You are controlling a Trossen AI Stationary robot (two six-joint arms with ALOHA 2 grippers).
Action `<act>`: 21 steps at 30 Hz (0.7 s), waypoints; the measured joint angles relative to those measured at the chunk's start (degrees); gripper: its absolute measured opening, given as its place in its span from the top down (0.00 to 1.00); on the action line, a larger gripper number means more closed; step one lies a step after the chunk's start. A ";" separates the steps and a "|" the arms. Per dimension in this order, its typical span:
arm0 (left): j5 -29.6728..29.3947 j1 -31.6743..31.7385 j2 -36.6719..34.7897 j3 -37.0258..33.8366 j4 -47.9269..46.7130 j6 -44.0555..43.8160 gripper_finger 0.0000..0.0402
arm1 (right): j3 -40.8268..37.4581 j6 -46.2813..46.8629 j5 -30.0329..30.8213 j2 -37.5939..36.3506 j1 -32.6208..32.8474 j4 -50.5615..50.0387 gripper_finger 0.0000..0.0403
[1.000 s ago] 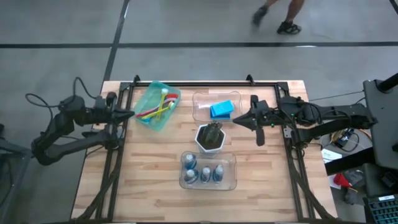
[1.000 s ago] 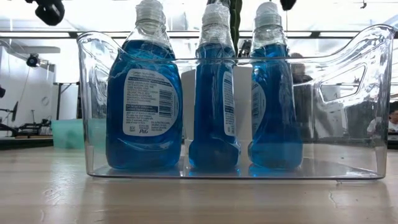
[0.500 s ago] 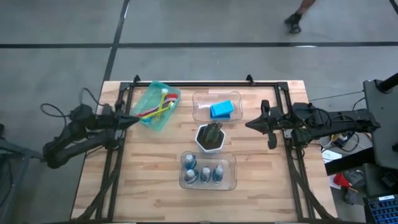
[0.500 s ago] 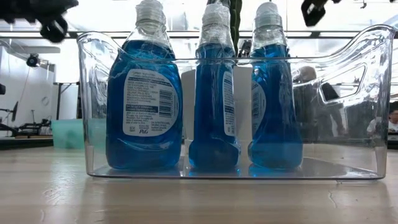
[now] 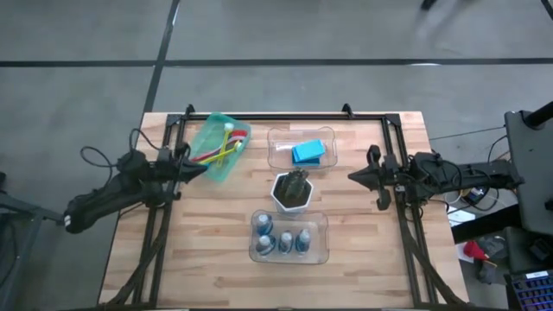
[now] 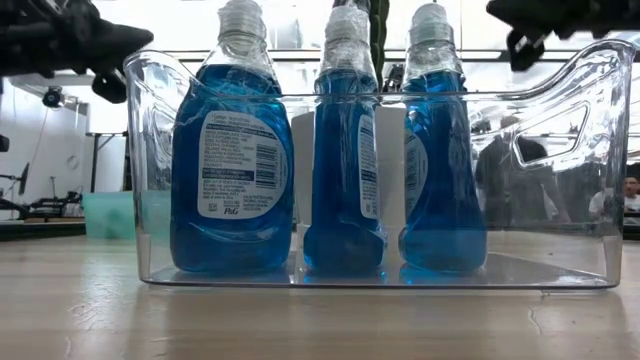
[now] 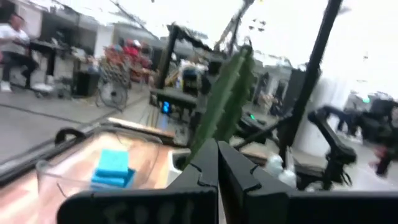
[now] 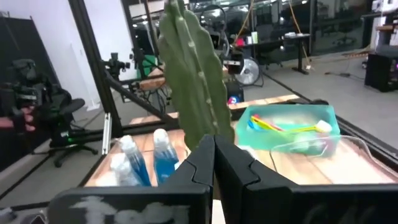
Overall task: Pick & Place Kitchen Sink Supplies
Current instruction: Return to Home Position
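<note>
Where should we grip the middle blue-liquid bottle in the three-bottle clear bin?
Middle bottle: likely pinch the neck just below the grey cap, coming straight down. It stands upright, neck above the bin rim; walls and flanking bottles block its sides.

You are looking past the left gripper, whose two dark fingers are pressing together with no gap showing. Just beyond them a tall green cactus is rising. A blue sponge is lying inside a clear bin (its rim is blurred). Pale-capped bottles are standing near the cactus.
</note>
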 joint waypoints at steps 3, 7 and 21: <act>-1.53 -0.29 -0.16 -2.52 3.43 -1.09 1.00 | -3.27 0.47 0.32 -2.32 0.00 1.79 0.98; -1.82 -0.88 -0.31 -4.49 3.82 -1.57 1.00 | -7.08 0.88 1.34 -5.41 0.00 2.08 0.98; -10.00 -1.18 -0.27 -10.30 4.78 0.77 1.00 | -20.79 4.47 6.36 -12.46 -0.05 8.81 0.98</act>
